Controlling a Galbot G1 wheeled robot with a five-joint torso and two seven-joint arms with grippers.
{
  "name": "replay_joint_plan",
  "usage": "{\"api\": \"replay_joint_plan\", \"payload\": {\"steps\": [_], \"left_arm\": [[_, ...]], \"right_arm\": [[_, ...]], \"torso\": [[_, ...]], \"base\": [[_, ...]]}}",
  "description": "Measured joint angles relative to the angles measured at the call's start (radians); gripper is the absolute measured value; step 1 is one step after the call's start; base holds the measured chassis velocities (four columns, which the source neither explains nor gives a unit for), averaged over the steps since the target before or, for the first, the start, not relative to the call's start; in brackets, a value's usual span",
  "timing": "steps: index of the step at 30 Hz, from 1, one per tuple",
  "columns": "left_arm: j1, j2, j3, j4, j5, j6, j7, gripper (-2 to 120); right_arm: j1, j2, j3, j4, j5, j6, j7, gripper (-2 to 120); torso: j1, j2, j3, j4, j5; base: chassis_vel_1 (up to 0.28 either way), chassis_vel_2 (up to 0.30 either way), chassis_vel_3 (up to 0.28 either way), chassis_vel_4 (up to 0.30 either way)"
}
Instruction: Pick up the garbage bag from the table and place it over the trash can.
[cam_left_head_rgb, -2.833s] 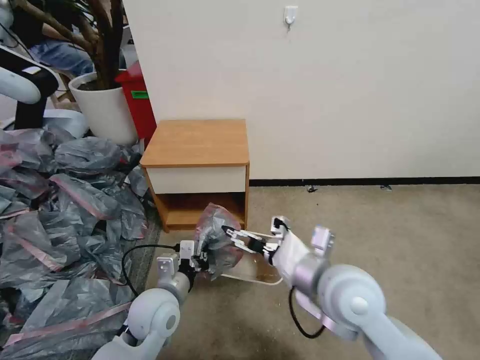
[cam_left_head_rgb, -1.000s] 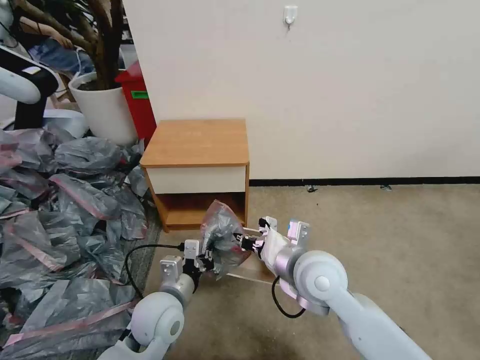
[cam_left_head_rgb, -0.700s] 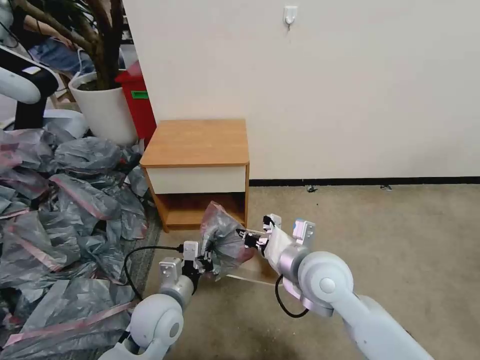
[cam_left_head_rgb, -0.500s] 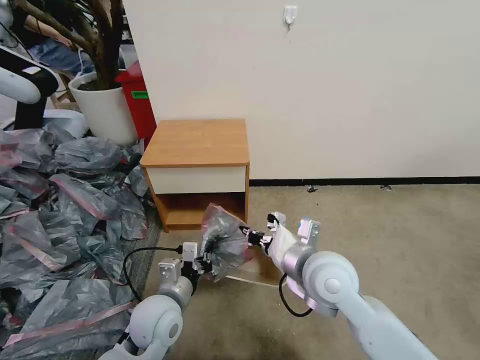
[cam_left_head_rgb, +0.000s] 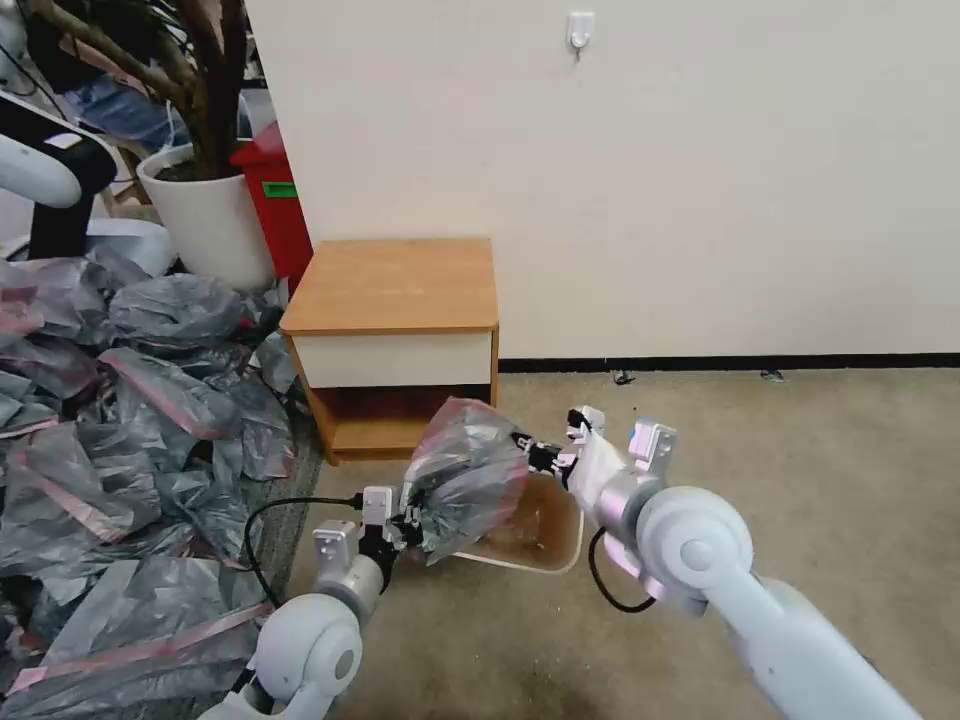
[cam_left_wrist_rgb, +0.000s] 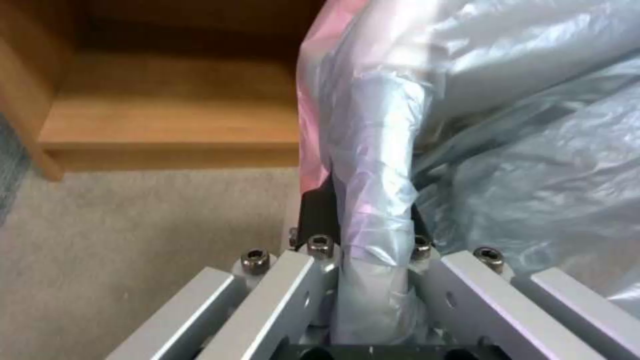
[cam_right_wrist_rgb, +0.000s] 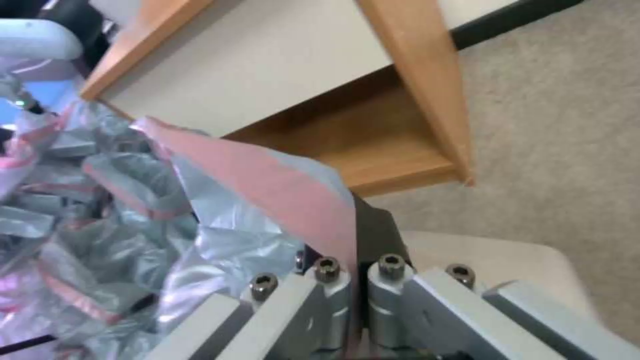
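- Since a moment ago, right gripper has dragged its side of the garbage bag rightward, uncovering the trash can.
- Left gripper is pinched tight on the bag's near-left edge, right one clamped on the pink band.
- Bag's stretched left-to-right above the can.
- Table sits behind; no readable labels.

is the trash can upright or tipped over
Upright: the trash can stands on the carpet, mouth facing up, partly behind the garbage bag.
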Motion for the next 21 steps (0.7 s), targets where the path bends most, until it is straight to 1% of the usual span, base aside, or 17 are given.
{"api": "replay_joint_plan", "payload": {"steps": [1,2,6,16,19,21], "left_arm": [[0.003,0.003,-0.006,0.002,0.001,-0.013,0.019,3],[0.003,0.003,-0.006,0.002,0.001,-0.013,0.019,3],[0.014,0.005,-0.024,0.01,0.007,-0.046,0.069,3],[0.001,-0.002,-0.033,0.02,0.002,-0.084,0.097,3],[-0.017,-0.011,-0.045,0.023,-0.02,-0.106,0.114,3],[-0.02,-0.013,-0.049,0.023,-0.023,-0.108,0.117,3]], "right_arm": [[0.002,-0.009,0.006,-0.005,0.0,-0.004,0.0,0],[0.002,-0.009,0.006,-0.005,0.0,-0.004,0.0,0],[0.011,-0.037,0.025,-0.024,0.002,-0.014,-0.003,0],[0.0,-0.07,0.056,-0.065,0.006,-0.033,-0.022,0],[-0.014,-0.082,0.074,-0.078,0.006,-0.037,-0.032,0],[-0.017,-0.085,0.078,-0.079,0.006,-0.037,-0.033,0]], "torso": [[0.0,0.0,0.0,0.0,0.0],[0.0,0.0,0.0,0.0,0.0],[0.0,0.0,0.0,0.0001,0.0],[0.0,0.0,0.0,0.0001,0.0],[0.0,0.0,0.0,0.0,0.0],[0.0,0.0,0.0,0.0,0.0]], "base": [[0.0,0.0,0.0,0.0],[0.0,0.0,0.0,0.0],[0.0,0.0,0.0,0.0],[0.0,0.0,0.0,0.0],[0.0,0.0,0.0,0.0],[0.0,0.0,0.0,0.0]]}}
